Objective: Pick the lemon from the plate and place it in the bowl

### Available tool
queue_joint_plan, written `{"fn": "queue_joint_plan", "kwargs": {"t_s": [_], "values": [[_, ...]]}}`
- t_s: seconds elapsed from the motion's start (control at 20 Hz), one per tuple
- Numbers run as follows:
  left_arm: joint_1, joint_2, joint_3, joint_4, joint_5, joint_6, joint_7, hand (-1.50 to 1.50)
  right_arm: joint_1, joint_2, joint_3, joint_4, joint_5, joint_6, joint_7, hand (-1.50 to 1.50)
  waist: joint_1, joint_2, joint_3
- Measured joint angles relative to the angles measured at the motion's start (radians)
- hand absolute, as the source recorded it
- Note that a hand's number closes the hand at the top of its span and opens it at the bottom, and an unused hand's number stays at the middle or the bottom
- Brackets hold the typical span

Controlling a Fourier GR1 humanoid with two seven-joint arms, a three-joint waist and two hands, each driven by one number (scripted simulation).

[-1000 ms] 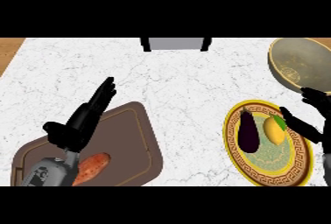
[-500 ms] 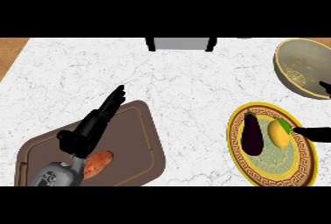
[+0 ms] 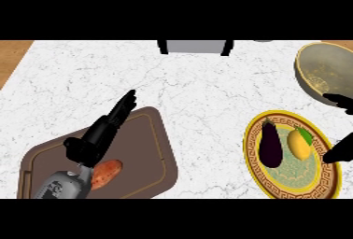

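Meanwhile, the lemon (image 3: pixel 299 143) lies on the plate (image 3: pixel 293 183) at the right beside an eggplant (image 3: pixel 271 144), the bowl (image 3: pixel 324 74) farther off, the left hand (image 3: pixel 102 133) straight-fingered over the cutting board (image 3: pixel 144 158), the right hand's (image 3: pixel 339 151) fingers impossible to tell.

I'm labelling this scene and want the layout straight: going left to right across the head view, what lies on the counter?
Cutting board → sweet potato on it, under the left hand → eggplant → lemon, both on the plate → right hand at the edge.

Bright, even light; faint shadows
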Motion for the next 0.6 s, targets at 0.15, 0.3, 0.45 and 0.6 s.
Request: {"fn": "queue_joint_plan", "kwargs": {"t_s": [0.15, 0.3, 0.45, 0.6], "values": [[-0.003, -0.008, 0.004, 0.004, -0.010, 0.001, -0.002, 0.00, -0.082, 0.029, 0.001, -0.012, -0.061, 0.098, 0.152, -1.50, -0.002, 0.000, 0.001], [0.007, -0.016, 0.013, -0.004, -0.017, -0.003, 0.002, 0.00, -0.132, 0.079, -0.004, -0.009, -0.080, 0.154, 0.253, -1.50, -0.008, 0.000, 0.003], [0.020, -0.020, 0.025, -0.018, -0.024, -0.012, 0.012, 0.00, -0.138, 0.109, -0.018, -0.005, -0.079, 0.181, 0.280, -1.50, -0.014, -0.001, 0.003], [0.020, -0.026, 0.040, -0.030, -0.030, -0.023, 0.028, 0.00, -0.140, 0.158, -0.019, -0.010, -0.038, 0.183, 0.296, -1.50, -0.018, -0.001, 0.004]]}}
